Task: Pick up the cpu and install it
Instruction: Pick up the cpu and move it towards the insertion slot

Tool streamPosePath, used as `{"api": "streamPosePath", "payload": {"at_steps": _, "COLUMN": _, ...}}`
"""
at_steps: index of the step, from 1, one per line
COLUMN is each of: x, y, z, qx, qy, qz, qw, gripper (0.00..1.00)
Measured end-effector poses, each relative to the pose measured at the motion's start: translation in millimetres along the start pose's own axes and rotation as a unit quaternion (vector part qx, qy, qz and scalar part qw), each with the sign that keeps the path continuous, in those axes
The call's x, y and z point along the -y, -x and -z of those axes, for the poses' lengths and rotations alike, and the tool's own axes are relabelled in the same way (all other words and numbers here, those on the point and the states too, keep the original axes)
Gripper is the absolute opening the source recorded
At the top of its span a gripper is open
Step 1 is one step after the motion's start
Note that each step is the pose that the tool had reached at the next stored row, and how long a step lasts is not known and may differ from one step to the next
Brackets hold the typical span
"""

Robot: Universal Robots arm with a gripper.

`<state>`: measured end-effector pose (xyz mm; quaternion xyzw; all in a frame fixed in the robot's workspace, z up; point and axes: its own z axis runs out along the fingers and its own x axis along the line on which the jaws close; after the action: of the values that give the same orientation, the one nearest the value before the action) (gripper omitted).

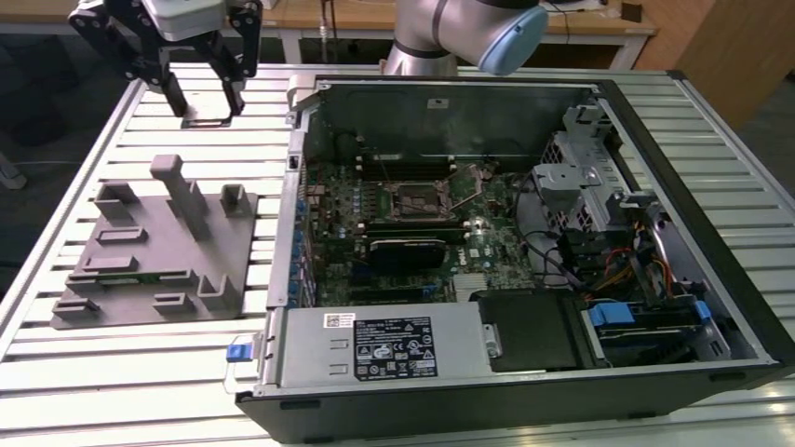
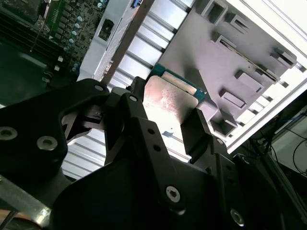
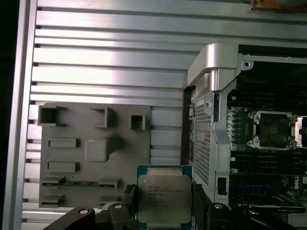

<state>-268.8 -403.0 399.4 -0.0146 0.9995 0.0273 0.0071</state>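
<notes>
My gripper (image 1: 205, 104) hangs above the slatted table at the far corner on the exterior view's left, beyond the grey tray (image 1: 130, 279). It is shut on the cpu (image 3: 164, 199), a flat square chip with a silvery top plate and a green rim. The black fingers (image 3: 198, 203) press on two opposite edges of the chip. In the second wrist view the cpu (image 2: 169, 101) shows its shiny plate between the fingers (image 2: 195, 129), above the tray's edge (image 2: 240, 52). The open socket (image 1: 416, 197) lies on the motherboard inside the case, to the exterior view's right of the gripper.
The open computer case (image 1: 695, 186) takes up the exterior view's right half, with cables, a drive cage and a power supply (image 1: 372, 349). Its metal wall (image 3: 211, 72) stands between tray and socket (image 3: 273, 129). Upright posts (image 1: 186, 200) rise from the tray.
</notes>
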Motion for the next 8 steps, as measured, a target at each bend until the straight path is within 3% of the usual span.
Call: {"api": "streamPosePath", "payload": {"at_steps": 8, "x": -0.3, "y": 8.0, "z": -0.3, "qx": 0.0, "qy": 0.0, "qz": 0.0, "qw": 1.0, "gripper": 0.55}}
